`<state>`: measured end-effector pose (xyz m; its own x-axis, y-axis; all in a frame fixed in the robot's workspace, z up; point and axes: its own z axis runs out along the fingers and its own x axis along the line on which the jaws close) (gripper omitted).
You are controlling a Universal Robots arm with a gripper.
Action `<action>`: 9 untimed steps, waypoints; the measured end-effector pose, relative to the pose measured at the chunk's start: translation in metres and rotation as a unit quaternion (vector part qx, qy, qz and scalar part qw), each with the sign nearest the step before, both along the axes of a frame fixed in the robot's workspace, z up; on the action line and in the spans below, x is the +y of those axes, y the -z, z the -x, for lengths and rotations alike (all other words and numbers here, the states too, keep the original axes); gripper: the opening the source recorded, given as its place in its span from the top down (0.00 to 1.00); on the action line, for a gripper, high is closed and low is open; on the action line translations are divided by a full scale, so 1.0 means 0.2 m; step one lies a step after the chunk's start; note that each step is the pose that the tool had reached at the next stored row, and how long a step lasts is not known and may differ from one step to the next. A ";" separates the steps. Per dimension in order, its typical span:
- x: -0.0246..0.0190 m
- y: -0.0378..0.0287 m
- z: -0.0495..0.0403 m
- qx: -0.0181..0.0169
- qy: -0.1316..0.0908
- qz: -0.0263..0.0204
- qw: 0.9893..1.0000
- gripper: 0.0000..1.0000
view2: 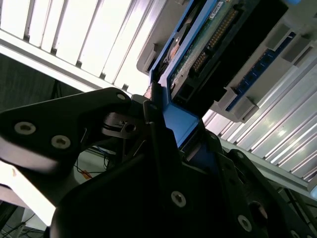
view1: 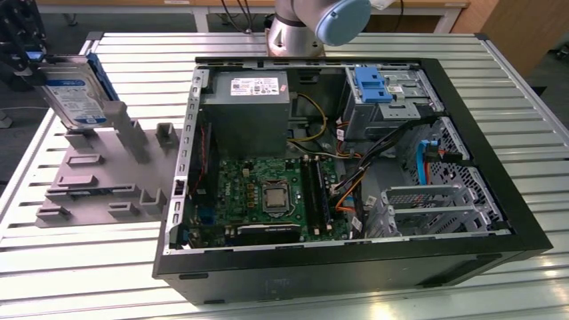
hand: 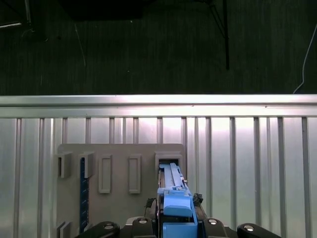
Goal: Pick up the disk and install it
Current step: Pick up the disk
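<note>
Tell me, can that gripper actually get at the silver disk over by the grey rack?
Yes, it seems so. In the first wrist view the gripper looks closed on the blue rail of the disk, at the grey rack, with nothing in between.

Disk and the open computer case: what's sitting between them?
In the exterior view, the grey fixture plate with its upright posts lies between the disk and the computer case, on the slatted table.

Dark fingers (view1: 24,61) clamp the upper end of the disk (view1: 76,100), which slants down from them toward a grey slotted fixture (view1: 89,175) on the slatted worktop (view1: 80,267). An open computer case (view1: 356,277) sits well apart from the fingers.
</note>
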<state>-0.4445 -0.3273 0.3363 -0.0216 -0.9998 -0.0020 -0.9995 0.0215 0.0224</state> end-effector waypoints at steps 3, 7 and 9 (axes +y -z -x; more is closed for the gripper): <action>0.000 -0.007 0.000 0.000 0.000 0.000 1.000 0.64; 0.000 -0.016 0.000 0.000 0.000 0.000 1.000 0.64; 0.000 -0.021 0.000 0.000 0.000 0.000 1.000 0.64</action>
